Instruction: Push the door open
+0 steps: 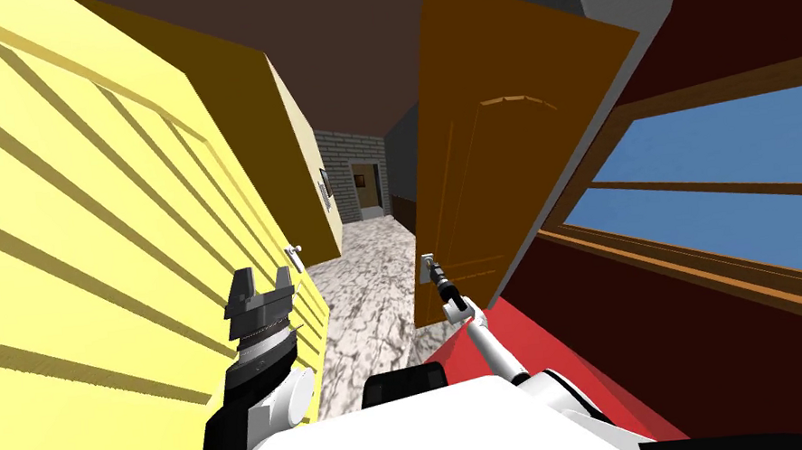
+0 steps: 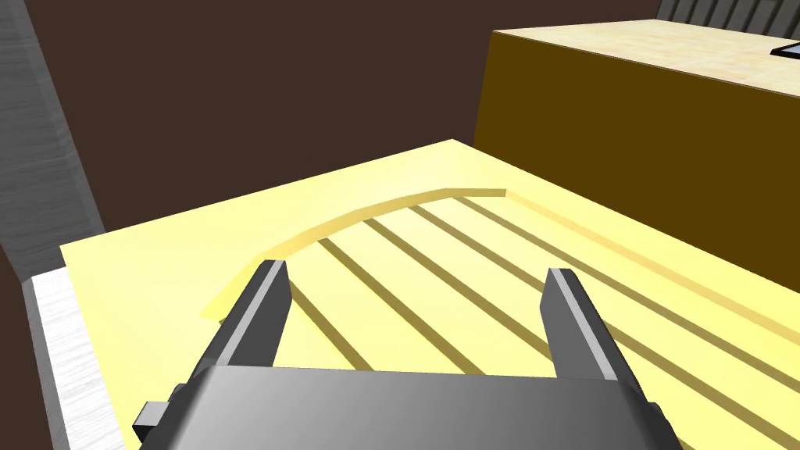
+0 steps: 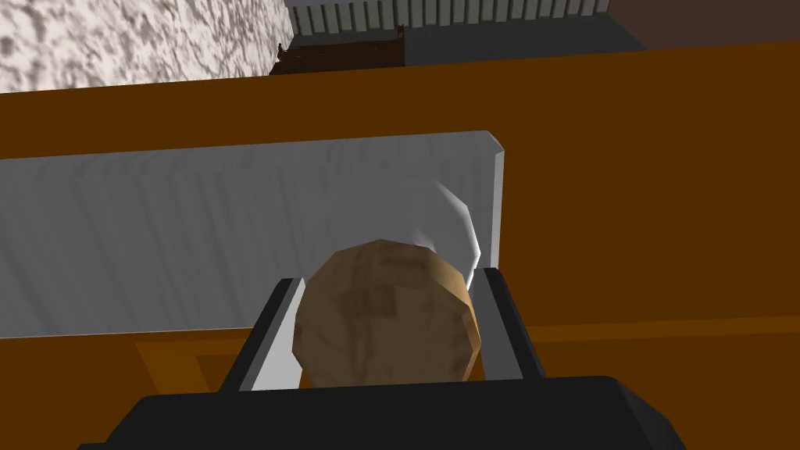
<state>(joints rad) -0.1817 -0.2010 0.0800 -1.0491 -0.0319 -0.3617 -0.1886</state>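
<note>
Orange door (image 1: pixel 493 155), ajar in head view — wrist view shows my right gripper (image 3: pixel 388 280) clamping its knob (image 3: pixel 383 328), left gripper (image 2: pixel 414 272) wide.

- Middle: a strip of marbled floor (image 1: pixel 367 275) lay clear between two doors, running to a far brick wall (image 1: pixel 341 178).
- Left: a slatted yellow door (image 1: pixel 72 219) stood close beside my left gripper (image 1: pixel 259 289). Its fingers were spread with free room between them.
- Right: the brown door (image 1: pixel 509 136) stood ajar, edge toward the passage. My right gripper (image 3: pixel 387 280) was clamped on its knob (image 3: pixel 375 336), with no gap at either finger.
- Far right: a dark red wall (image 1: pixel 635 324) and window (image 1: pixel 747 151) closed that side.
</note>
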